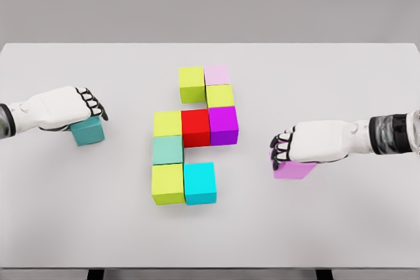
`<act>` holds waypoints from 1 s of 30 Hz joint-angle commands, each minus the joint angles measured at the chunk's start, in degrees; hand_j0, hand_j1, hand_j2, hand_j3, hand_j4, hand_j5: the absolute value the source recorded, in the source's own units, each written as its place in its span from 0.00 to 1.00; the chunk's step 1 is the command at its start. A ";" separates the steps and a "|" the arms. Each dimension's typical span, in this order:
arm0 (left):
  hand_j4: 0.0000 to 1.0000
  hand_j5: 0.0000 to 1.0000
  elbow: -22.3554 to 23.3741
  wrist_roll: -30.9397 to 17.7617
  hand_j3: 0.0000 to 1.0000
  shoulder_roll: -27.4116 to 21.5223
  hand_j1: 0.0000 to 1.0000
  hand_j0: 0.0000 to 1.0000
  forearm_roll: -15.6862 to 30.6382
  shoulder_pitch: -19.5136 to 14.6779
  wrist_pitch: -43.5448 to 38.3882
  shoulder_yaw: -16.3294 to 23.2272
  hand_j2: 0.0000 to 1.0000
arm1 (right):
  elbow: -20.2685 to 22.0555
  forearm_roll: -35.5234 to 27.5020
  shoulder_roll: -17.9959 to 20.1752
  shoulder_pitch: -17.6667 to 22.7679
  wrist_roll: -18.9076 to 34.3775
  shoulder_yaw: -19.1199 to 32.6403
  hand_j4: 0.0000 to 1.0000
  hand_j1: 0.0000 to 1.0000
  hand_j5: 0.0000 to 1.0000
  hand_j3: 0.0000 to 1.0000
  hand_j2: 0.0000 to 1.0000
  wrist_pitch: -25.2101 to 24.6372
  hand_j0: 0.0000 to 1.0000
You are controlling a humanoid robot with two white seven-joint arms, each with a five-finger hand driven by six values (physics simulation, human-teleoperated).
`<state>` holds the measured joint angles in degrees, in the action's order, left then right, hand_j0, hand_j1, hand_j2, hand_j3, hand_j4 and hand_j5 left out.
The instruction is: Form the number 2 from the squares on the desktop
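2 hands [88,106] [292,145] over teal [88,132], violet cubes [295,170]

Bright, even overhead light, soft faint shadows under the cubes [190,137], slight blur throughout, no glare.

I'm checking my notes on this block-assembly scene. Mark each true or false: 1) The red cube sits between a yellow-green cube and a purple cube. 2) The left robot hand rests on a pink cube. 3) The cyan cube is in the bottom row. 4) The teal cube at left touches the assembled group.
1) True: the red cube has a yellow-green cube on one side and the purple cube on the other.
2) False: the left robot hand rests on the teal cube; the right robot hand covers the pink cube.
3) True: the cyan cube is there.
4) False: it sits apart.
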<state>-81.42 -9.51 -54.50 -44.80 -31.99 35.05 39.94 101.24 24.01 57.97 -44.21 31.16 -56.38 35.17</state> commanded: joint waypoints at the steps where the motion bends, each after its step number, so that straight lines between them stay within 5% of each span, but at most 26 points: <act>1: 0.72 0.72 0.21 0.02 0.72 0.10 0.72 0.72 0.32 0.00 -0.05 -0.04 0.72 | 0.01 -1.16 -0.93 0.00 0.04 -0.04 0.62 0.62 0.62 0.62 0.62 -0.17 0.62; 19: 0.71 0.71 3.64 -0.77 0.71 2.21 0.71 0.71 0.15 -2.64 -0.05 0.05 0.71 | 0.01 -1.42 -6.99 0.35 0.39 -0.57 0.64 0.64 0.64 0.64 0.64 -0.17 0.64; 24: 0.71 0.71 5.40 -0.77 0.71 3.00 0.71 0.71 0.15 -3.78 -0.05 0.05 0.71 | -0.07 -1.25 -6.82 0.35 0.39 -0.57 0.81 0.81 0.81 0.81 0.81 -0.17 0.81; 30: 0.71 0.71 9.09 -2.09 0.71 6.86 0.71 0.71 0.24 -7.12 -0.05 0.05 0.71 | 0.01 -1.25 -6.64 0.44 0.39 -0.57 0.83 0.83 0.83 0.83 0.83 -0.17 0.83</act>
<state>-73.72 -11.07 -48.89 -44.84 -39.55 35.04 40.03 101.24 23.06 51.25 -43.77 31.57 -56.94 35.14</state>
